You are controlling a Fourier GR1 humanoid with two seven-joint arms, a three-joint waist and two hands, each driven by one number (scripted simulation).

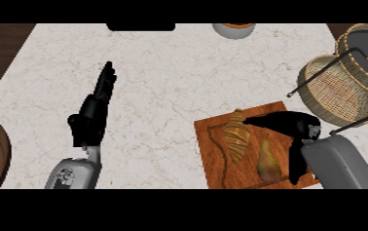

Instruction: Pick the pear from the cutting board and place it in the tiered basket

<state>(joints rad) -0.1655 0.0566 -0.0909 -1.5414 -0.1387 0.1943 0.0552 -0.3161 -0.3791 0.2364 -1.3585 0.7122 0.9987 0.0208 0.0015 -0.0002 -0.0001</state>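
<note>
A brown-yellow pear (268,161) lies on the wooden cutting board (215,152) at the lower right, next to a croissant (236,133). My right hand (291,124) hovers over the board just above and right of the pear, its fingers stretched left toward the croissant and its thumb reaching down beside the pear; nothing is held. The wicker tiered basket (332,87) stands at the right edge, behind the board. My left hand (96,109) rests open at the left of the counter, fingers pointing up.
A small bowl (233,29) sits at the counter's far edge, and a dark object (141,27) lies at the back left. Bare marble spreads between my hands. Dark wood shows at the left edge.
</note>
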